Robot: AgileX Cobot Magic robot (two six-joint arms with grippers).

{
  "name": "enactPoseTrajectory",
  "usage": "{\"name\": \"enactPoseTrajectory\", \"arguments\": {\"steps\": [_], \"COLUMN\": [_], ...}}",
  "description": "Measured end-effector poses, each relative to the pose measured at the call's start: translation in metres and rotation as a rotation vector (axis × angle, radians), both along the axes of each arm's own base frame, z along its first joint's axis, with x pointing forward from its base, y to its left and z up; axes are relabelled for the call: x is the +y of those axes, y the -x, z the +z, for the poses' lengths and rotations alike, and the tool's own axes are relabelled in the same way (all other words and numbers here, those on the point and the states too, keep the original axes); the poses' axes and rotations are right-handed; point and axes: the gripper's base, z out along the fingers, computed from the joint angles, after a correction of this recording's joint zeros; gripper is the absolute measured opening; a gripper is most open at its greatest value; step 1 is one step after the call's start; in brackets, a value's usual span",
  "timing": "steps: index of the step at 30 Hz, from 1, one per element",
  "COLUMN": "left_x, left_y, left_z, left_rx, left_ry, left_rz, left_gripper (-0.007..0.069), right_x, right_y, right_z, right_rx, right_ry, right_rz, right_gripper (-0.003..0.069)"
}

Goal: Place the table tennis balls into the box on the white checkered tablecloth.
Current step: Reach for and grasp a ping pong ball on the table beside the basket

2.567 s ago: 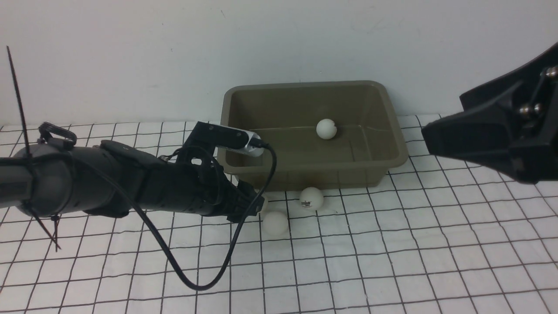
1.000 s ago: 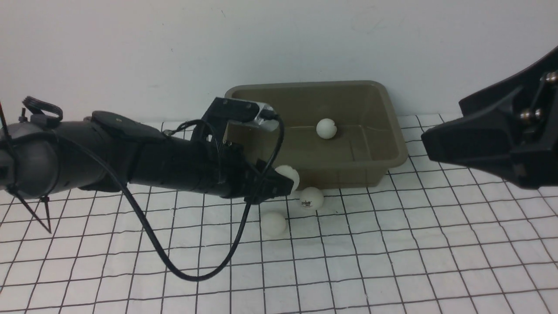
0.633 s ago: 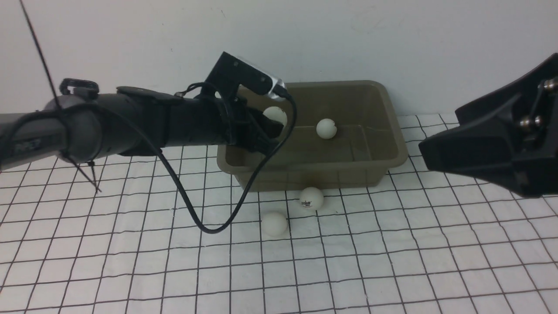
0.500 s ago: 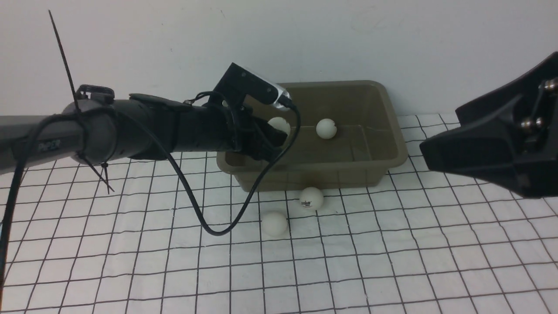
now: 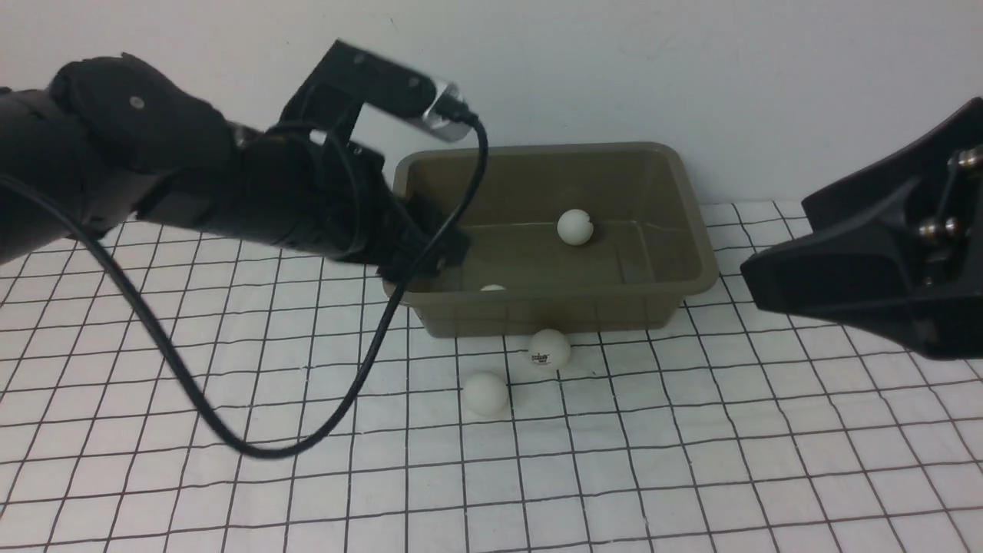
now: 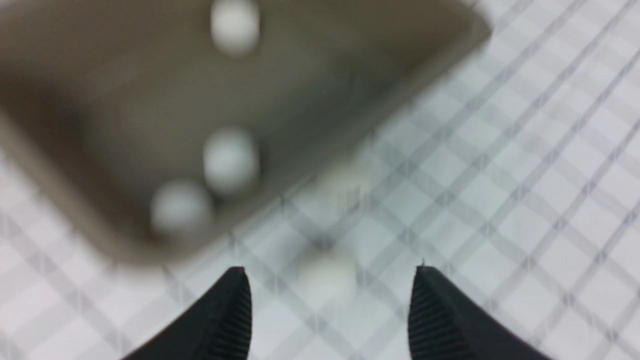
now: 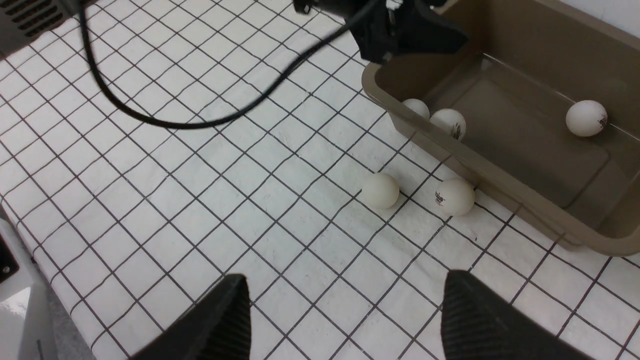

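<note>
With left gripper point(image 6: 331, 272) and right gripper point(image 7: 345, 277) both gaping empty, may nudge loose balls point(image 5: 485, 393) rolling away on next reach

Box point(image 5: 695, 265): olive-brown, plain, inside & out.
Cloth point(image 5: 691, 461): white w/ thin black grid, small squares.
Logo ball point(image 5: 549, 348), on cloth by box: matte white, dark + red print.
Plain ball point(image 5: 485, 393), on cloth: white, unmarked on side seen.
Back ball point(image 5: 574, 226), in box: white; dark-red print at its edge in right wrist view.
Corner balls point(image 7: 415, 107), in box: both white; one w/ dark print.
Wall point(image 5: 691, 69): pale grey-white, plain.
L arm point(image 5: 230, 192), cable point(image 5: 265, 454): black.
Wrist cam point(image 5: 369, 77): black, silver end.
L gripper point(image 6: 330, 280): black, ribbed pads point(image 6: 239, 312).
R gripper point(image 7: 342, 295): black, ribbed pads; silver screws point(image 5: 933, 226).
</note>
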Motion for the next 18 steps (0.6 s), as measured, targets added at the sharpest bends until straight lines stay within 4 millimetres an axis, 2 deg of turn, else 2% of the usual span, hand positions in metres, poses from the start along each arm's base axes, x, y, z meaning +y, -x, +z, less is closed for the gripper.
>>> {"name": "enactPoseTrajectory", "arguments": {"steps": [2,5,8,14,18], "left_x": [0.003,0.007,-0.005,-0.045,-0.056], "left_y": [0.008,0.025,0.034,0.029,0.02], "left_z": [-0.004,-0.022,-0.046,-0.085,-0.104], "left_rx": [0.07,0.21,0.264,0.242,0.21], "left_ry": [-0.03,-0.129,-0.174,-0.144,-0.139], "left_rz": [0.027,0.108,0.129,0.101,0.105], "left_gripper": [0.0379,0.0374,0.0374,0.0386,0.0428], "right_x": [0.0,0.0,0.0,0.0,0.0], "right_y": [0.0,0.0,0.0,0.0,0.0], "right_z": [0.0,0.0,0.0,0.0,0.0], "right_rx": [0.0,-0.001,-0.004,-0.012,-0.016], "right_ry": [0.0,0.001,0.003,0.01,0.013], "right_rz": [0.0,0.001,0.004,0.011,0.016], "right_gripper": [0.0463,0.0463,0.0463,0.0463,0.0463]}}
